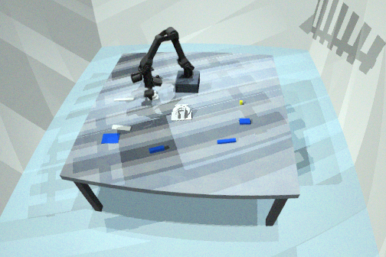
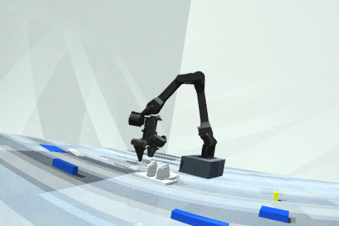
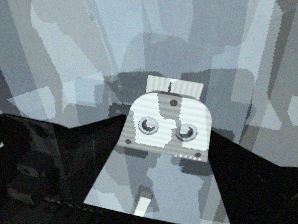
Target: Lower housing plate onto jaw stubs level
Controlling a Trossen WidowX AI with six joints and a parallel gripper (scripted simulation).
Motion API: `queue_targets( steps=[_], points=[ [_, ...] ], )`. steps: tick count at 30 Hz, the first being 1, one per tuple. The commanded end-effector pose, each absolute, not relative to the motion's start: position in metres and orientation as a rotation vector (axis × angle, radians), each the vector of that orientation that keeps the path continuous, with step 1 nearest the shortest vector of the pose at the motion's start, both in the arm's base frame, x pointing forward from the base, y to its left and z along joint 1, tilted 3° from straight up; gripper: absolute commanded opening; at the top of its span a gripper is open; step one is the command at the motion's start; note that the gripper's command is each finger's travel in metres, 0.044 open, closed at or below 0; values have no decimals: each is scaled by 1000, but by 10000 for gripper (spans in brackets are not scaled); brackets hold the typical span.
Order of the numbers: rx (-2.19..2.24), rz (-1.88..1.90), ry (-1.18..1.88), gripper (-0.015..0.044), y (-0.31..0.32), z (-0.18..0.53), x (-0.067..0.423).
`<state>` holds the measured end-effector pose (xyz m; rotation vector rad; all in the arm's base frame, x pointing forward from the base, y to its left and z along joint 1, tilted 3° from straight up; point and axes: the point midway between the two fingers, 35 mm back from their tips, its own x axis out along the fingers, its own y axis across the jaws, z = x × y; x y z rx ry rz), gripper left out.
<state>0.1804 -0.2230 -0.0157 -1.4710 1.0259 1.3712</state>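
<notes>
My gripper (image 1: 150, 97) (image 2: 145, 159) (image 3: 164, 126) is wide, almost all the way open, and it has hold of the plate (image 1: 155, 95) (image 2: 147, 161) (image 3: 170, 135). The plate is off to the side of the white base (image 1: 181, 117) (image 2: 166, 182).

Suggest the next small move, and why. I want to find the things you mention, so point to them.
Probably a slight straight lift: the gripper (image 1: 152, 96) (image 2: 146, 159) (image 3: 164, 126) is closed on opposite edges of the housing plate (image 1: 155, 96) (image 2: 147, 161) (image 3: 169, 141), which is still beside the white base (image 1: 175, 116) (image 2: 167, 181), off its upright jaws.
</notes>
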Motion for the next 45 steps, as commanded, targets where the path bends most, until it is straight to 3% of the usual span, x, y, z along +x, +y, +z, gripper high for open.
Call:
queue_targets(
  steps=[1, 26, 45],
  points=[
    [-1476, 1365, 1027, 351, -225, -4, 181],
    [-1471, 1358, 1026, 351, -222, 55, 178],
    [-1164, 1073, 1215, 351, -175, 56, 217]
  ],
)
